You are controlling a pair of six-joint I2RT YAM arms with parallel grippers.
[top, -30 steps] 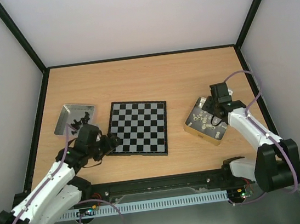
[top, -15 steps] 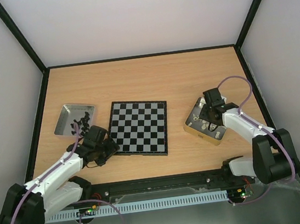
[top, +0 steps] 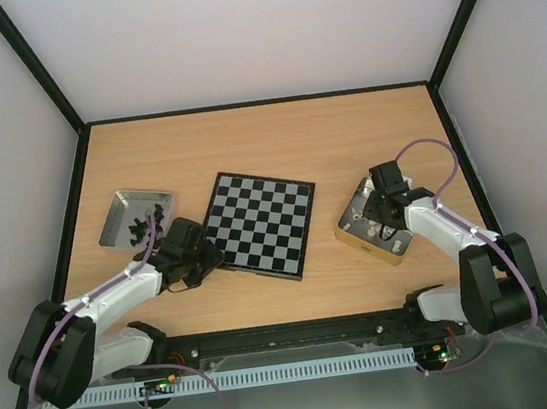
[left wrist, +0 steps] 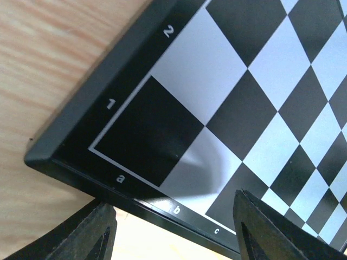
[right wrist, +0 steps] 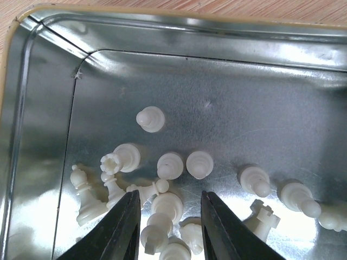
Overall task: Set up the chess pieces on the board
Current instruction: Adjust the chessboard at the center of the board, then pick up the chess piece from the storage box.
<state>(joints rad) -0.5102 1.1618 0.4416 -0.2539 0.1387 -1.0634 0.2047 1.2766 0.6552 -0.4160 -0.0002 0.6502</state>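
Note:
The board [top: 261,224] lies skewed at the table's middle, with no pieces on it. My left gripper [top: 204,260] is open at its near-left corner. In the left wrist view the board [left wrist: 238,92] shows its a1 corner; the left gripper [left wrist: 173,205] straddles the rim by "b", one finger [left wrist: 92,235] over the table, the other over the squares. Black chess pieces [top: 145,222] lie in the left tin [top: 119,217]. My right gripper [top: 381,213] is open, low in the right tin [top: 397,248]. Cream-white chess pieces [right wrist: 171,165] lie between and ahead of the right gripper [right wrist: 168,208].
The right tin's wall [right wrist: 49,70] curves round the white pieces on the left and far side. A black frame rail [top: 271,336] runs along the table's near edge. Grey walls close in the table on three sides.
The left gripper has slid right along the board's near-left corner, and the board has turned clockwise. The right gripper has moved left and lower into its tin.

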